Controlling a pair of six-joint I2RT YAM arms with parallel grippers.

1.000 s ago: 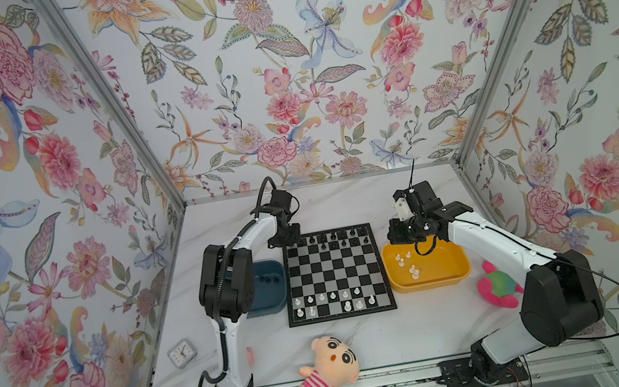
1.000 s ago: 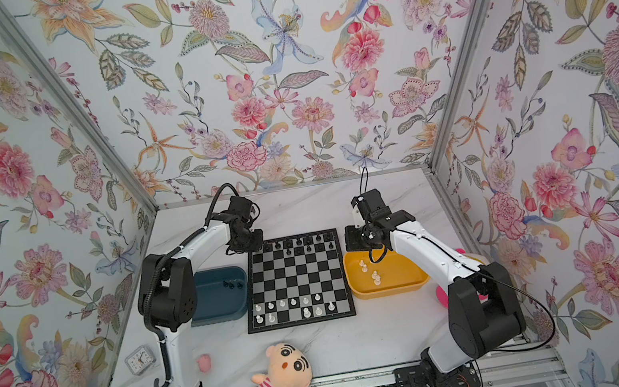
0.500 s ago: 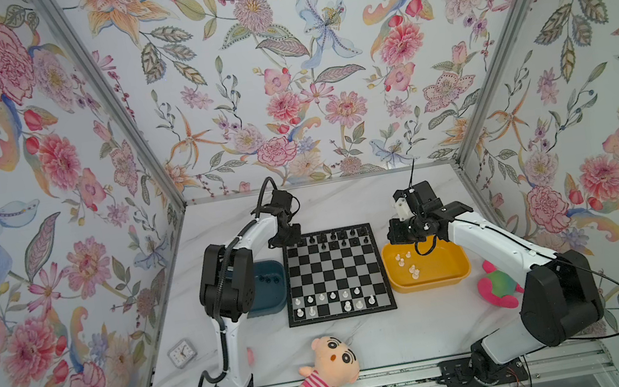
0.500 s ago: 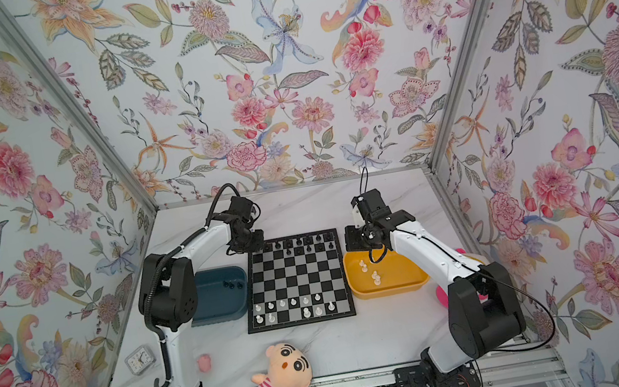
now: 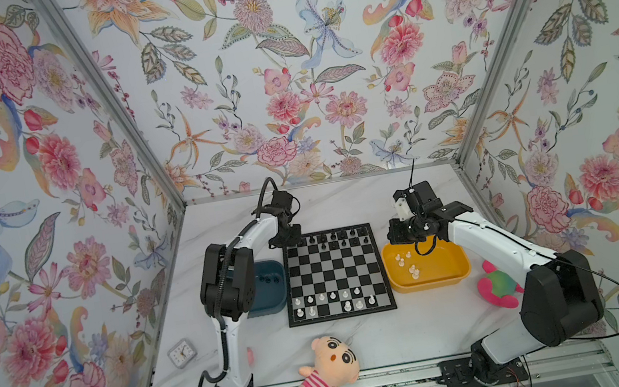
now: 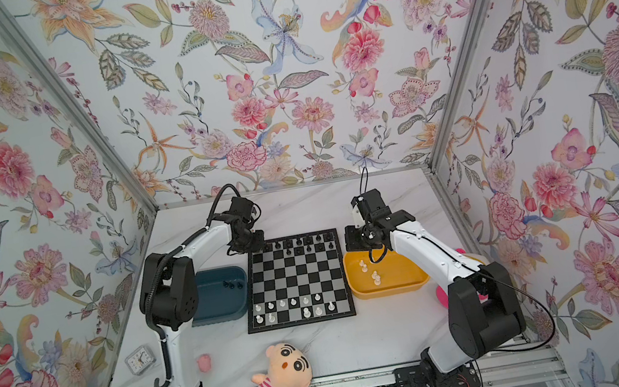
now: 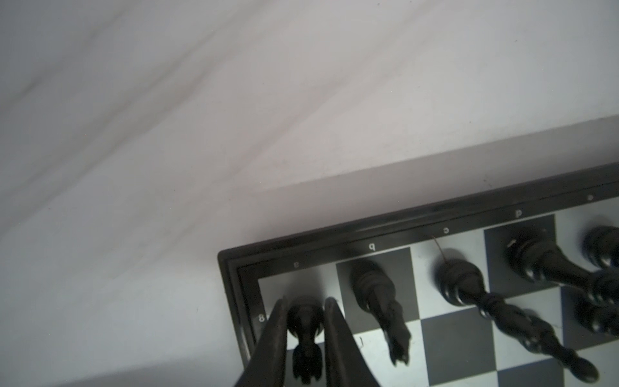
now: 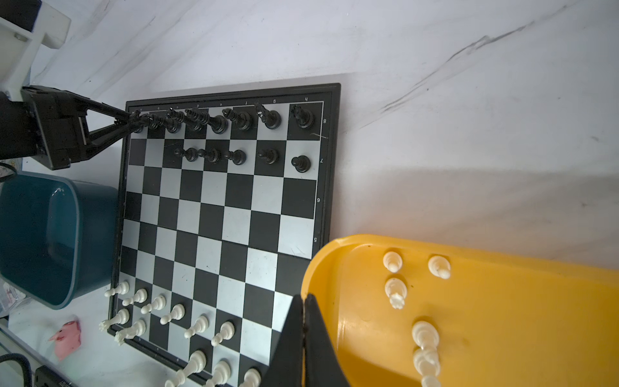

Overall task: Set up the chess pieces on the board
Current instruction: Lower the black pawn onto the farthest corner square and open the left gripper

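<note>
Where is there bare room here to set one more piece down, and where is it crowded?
Free: the board's four middle rows, between the black pieces and the white pieces; also the bare table between the board's near edge and the plush doll. Crowded: the far left corner, where the left tool flanks a rook.

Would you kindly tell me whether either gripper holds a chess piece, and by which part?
Right gripper: shut, empty. Left gripper flanks the black rook, at its body, on a corner of the board; whether it grips cannot be told.
</note>
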